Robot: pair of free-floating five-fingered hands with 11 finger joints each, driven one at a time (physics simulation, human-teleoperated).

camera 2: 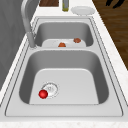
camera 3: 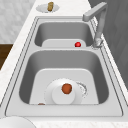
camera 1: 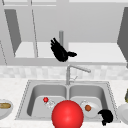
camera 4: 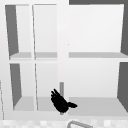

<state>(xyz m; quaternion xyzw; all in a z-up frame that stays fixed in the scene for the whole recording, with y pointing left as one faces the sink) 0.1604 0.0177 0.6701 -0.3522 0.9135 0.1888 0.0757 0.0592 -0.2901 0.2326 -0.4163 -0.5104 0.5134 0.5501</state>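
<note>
1. The left hand (camera 1: 60,52) floats high above the sink (camera 1: 25,100), in front of the open wall cabinet (camera 4: 95,105). Its fingers are straight and spread, pointing up to the left, and its thumb sticks out to the right. It holds nothing. In the upper view the same hand (camera 4: 60,102) is at the front edge of the lowest shelf, just by the middle post, but the grey upright door handle right behind it is the nearest thing to it.

2. The right hand (camera 1: 106,116) hangs low out in front of the right corner of the sink. I cannot tell if its fingers are curled or straight. It is well away from the white plate (camera 1: 93,113) in the right basin, and does not touch it.

3. That plate (camera 3: 63,96) lies flat on the basin floor, so the orange-brown ball (camera 3: 66,88) on it stays put and does not roll off.

4. The small red ball (camera 2: 43,94) sits in the left basin right by the drain (camera 2: 51,88). The floor dips there, so I think it rolled to the low spot.

5. A big red ball (camera 1: 67,114) shows at the front of the sink in the front view.

6. The tap (camera 1: 72,70) stands between the basins, and its spout points right.

7. Counting: two hands, two basins, one tap. Three plates: one in the sink, one on the counter to the left with a brownish bit of food (camera 1: 4,105), one bare plate (camera 2: 82,10) on the right counter. One greenish bottle (camera 2: 65,5) stands beside that bare plate. Two red balls, one big and one small.
</note>
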